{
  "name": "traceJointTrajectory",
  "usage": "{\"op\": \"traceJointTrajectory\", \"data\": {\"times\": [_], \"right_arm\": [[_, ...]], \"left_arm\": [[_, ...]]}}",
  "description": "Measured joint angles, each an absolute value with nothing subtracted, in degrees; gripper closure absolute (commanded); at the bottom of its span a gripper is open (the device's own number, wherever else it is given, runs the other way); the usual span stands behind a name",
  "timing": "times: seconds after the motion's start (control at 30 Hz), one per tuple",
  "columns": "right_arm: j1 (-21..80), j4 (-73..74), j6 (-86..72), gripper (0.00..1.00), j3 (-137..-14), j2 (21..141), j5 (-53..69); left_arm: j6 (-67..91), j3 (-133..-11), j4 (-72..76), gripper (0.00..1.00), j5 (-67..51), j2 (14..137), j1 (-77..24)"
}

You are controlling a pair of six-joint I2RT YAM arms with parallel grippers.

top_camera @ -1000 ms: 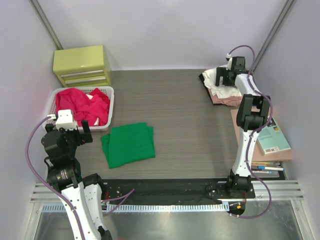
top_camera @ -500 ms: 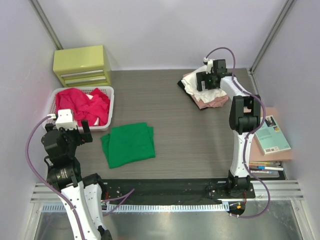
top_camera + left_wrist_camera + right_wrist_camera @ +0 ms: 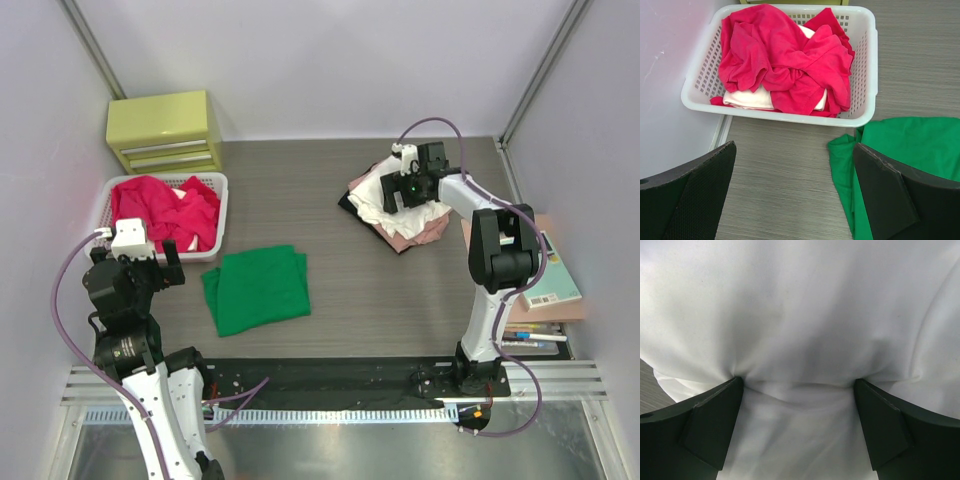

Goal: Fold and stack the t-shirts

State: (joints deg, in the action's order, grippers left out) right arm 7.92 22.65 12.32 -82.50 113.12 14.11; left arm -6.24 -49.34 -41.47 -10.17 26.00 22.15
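Note:
A folded bright green t-shirt [image 3: 257,289] [image 3: 910,145] lies flat at the near left of the table. Crumpled red t-shirts [image 3: 165,210] [image 3: 785,65] and a white one [image 3: 747,97] fill the white basket [image 3: 218,215] [image 3: 867,65]. My left gripper [image 3: 135,270] [image 3: 795,195] hovers open over bare table between basket and green shirt, holding nothing. At the far right sits a stack with a white t-shirt [image 3: 375,195] [image 3: 800,315] on top, pale pink [image 3: 420,232] and black [image 3: 347,203] beneath. My right gripper [image 3: 405,190] [image 3: 799,390] stands open, both fingertips pressed down into the white cloth.
A yellow-green drawer unit [image 3: 163,130] stands at the back left behind the basket. A teal book [image 3: 550,275] on a brown board and some pens [image 3: 535,340] lie along the right edge. Walls close in both sides.
My right gripper has swept left and nearer, and the white, pink and black stack has slid with it from the far right corner toward the middle. The left arm has not moved.

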Motion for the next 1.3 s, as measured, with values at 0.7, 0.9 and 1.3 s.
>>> {"op": "traceJointTrajectory", "data": {"times": [0.7, 0.9, 1.3], "right_arm": [[8.16, 36.99, 17.98, 0.00, -81.17, 69.76, 19.27], [8.21, 41.30, 19.81, 0.00, -64.95, 54.74, 21.82], [12.38, 44.60, 19.20, 0.00, -62.22, 64.79, 30.13]], "left_arm": [[-10.57, -51.42, -48.69, 0.00, -19.33, 27.27, 22.17], [-16.01, -59.44, -57.80, 0.00, -27.57, 32.21, 22.17], [-14.61, -66.50, -66.72, 0.00, -54.06, 67.68, 15.11]]}}
